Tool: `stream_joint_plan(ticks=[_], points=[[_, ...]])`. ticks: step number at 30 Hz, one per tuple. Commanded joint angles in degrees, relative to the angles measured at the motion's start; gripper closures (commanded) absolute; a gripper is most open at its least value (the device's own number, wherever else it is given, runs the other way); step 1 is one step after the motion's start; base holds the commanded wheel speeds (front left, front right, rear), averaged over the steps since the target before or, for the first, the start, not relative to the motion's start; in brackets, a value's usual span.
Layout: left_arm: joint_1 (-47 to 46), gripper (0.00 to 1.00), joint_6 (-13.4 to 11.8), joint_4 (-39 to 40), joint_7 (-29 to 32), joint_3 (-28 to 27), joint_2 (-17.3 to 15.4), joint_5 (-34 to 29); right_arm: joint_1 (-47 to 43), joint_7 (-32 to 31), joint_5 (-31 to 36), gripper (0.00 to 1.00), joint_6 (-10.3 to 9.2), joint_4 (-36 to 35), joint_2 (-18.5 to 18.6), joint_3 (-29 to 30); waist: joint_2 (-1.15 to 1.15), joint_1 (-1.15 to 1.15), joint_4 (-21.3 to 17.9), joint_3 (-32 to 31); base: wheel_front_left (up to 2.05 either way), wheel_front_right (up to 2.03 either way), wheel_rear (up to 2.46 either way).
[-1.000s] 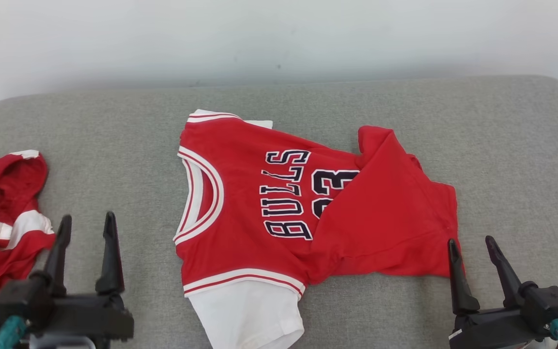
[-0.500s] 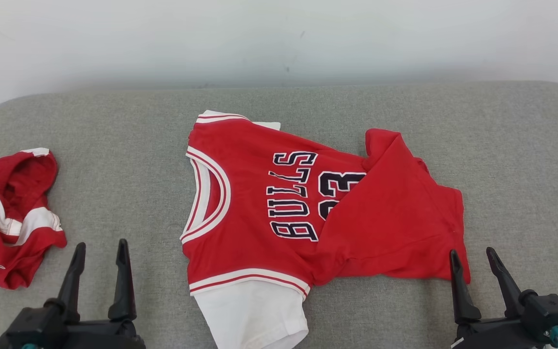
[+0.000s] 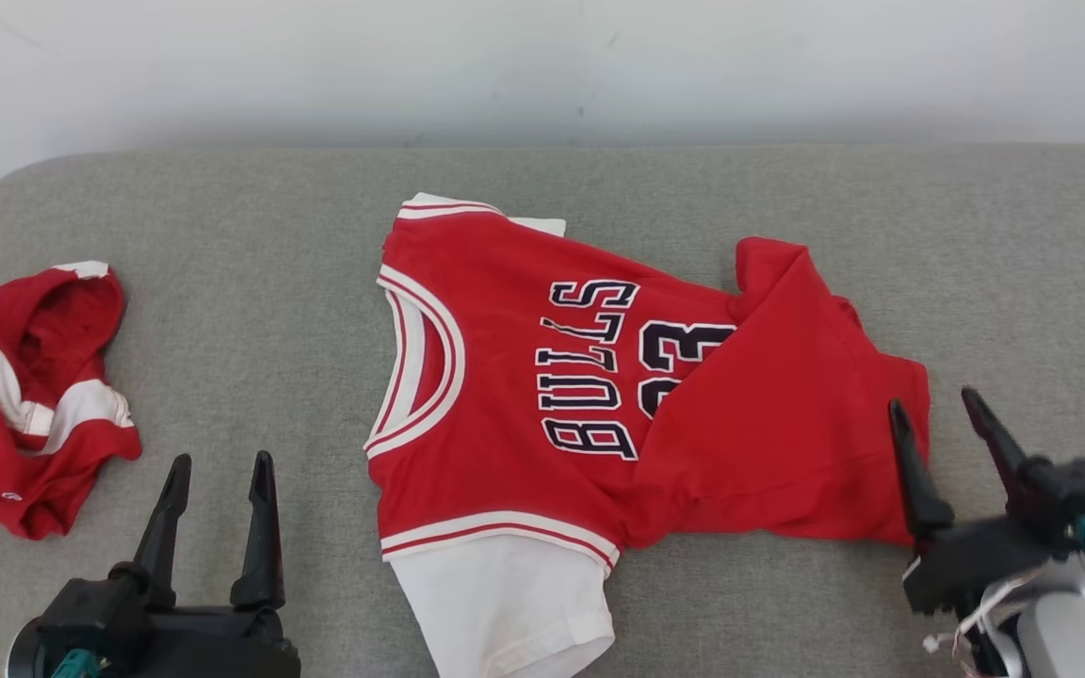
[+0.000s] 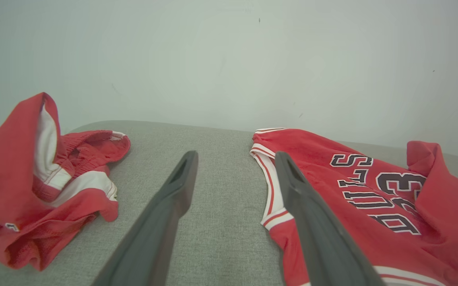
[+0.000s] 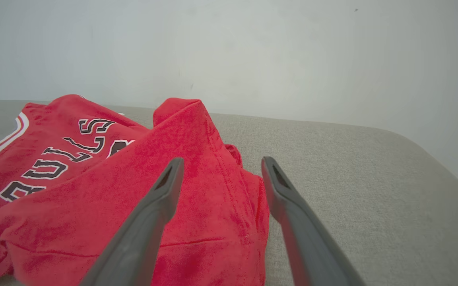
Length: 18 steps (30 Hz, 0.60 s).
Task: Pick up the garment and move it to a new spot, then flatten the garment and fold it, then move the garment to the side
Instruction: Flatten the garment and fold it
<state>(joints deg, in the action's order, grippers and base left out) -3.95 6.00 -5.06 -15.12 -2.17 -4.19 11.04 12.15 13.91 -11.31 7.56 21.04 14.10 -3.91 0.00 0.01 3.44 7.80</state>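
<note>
The red jersey [image 3: 542, 377] lies mid-way along the grey cushion [image 3: 222, 235], its long axis running left to right, with the collar at the left and the hem at the right, where a flap is folded back over the number. The right gripper [image 3: 932, 399] is the nearer one, its fingers spread and empty just at the hem's near right corner. The left gripper [image 3: 223, 457] — also spread and empty — sits near and left of the collar, apart from it, between the jersey and a crumpled red garment [image 3: 24, 395] at the cushion's left end.
</note>
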Motion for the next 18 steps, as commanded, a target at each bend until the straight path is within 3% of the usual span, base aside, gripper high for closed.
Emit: stream_joint_plan(ticks=[1, 18], points=[[-0.69, 0.0, 0.1, -0.24, -0.03, 0.02, 0.22, -0.28, 1.69, -0.35, 0.16, 0.0, -0.15, 0.68, 0.66, -0.39, 0.0, -0.01, 0.98, 0.94, 0.0, 0.0, 0.0], [-4.09, 0.0, 1.26, -1.79, -0.03, 1.68, 1.26, 0.46, 22.23, -5.97, -3.87, 0.0, -0.16, 23.78, 8.15, -8.61, 0.0, -0.01, 7.32, 6.98, 0.0, 0.0, 0.0]])
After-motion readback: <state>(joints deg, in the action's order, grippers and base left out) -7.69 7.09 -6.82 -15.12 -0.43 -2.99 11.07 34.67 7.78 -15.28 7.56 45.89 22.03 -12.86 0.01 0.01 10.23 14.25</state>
